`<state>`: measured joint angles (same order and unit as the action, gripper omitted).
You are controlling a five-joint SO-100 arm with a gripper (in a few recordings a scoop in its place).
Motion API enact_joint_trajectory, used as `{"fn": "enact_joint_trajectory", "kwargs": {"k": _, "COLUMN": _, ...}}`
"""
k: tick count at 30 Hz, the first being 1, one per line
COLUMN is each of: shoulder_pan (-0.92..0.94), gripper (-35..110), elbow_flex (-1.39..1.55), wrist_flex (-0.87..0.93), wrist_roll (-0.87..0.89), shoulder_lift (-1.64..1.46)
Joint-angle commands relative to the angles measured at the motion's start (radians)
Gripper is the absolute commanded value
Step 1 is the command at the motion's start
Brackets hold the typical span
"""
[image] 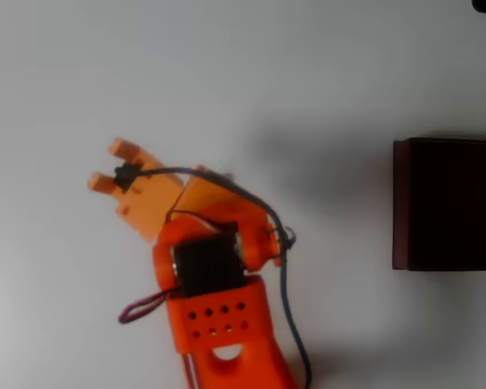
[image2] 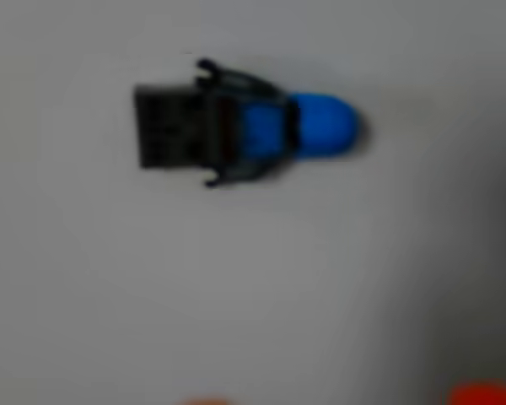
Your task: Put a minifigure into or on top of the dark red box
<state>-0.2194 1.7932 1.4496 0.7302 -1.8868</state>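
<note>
two orange fingers of the gripper [image: 105, 166] sit apart, empty, at the left of the overhead view, likely lined up for a grab. minifigure [image2: 236, 125] lies flat on the white table [image2: 236, 304] in the wrist view, blue head right. dark red box [image: 449, 203] waits far right, well apart.

1. Smooth, matt white table [image: 348, 73], faint soft sheen in the wrist view.
2. Orange plastic arm [image: 219, 324], slightly layered, matt, as if printed; black block set in it, smoother and dull.
3. Gripper [image: 113, 166] of the same matt orange plastic.
4. Dark red box [image: 401, 203] with smooth, satin walls, interior dull and near black.
5. Minifigure [image2: 236, 126] of moulded plastic, blue head lightly glossy, dark body matt; blurred.
</note>
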Motion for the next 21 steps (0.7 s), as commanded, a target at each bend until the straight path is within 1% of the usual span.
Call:
{"fn": "enact_joint_trajectory", "kwargs": {"k": 1, "shoulder_pan": 0.020, "gripper": 15, "elbow_flex": 0.063, "wrist_flex": -0.023, "wrist_roll": 0.141, "shoulder_lift": -0.072}}
{"fn": "enact_joint_trajectory", "kwargs": {"k": 5, "shoulder_pan": 0.031, "gripper": 17, "elbow_flex": 0.164, "wrist_flex": -0.031, "wrist_roll": 0.356, "shoulder_lift": -0.120}}
{"fn": "enact_joint_trajectory", "kwargs": {"k": 7, "shoulder_pan": 0.018, "gripper": 19, "elbow_flex": 0.212, "wrist_flex": -0.078, "wrist_roll": 0.462, "shoulder_lift": -0.156}}
{"fn": "enact_joint_trajectory", "kwargs": {"k": 10, "shoulder_pan": -0.006, "gripper": 20, "elbow_flex": 0.215, "wrist_flex": -0.069, "wrist_roll": 0.643, "shoulder_lift": -0.156}}
{"fn": "enact_joint_trajectory", "kwargs": {"k": 16, "shoulder_pan": -0.086, "gripper": 20, "elbow_flex": 0.241, "wrist_flex": -0.114, "wrist_roll": 1.014, "shoulder_lift": -0.094}}
{"fn": "enact_joint_trajectory", "kwargs": {"k": 21, "shoulder_pan": -0.107, "gripper": 21, "elbow_flex": 0.176, "wrist_flex": -0.140, "wrist_roll": 1.197, "shoulder_lift": 0.026}}
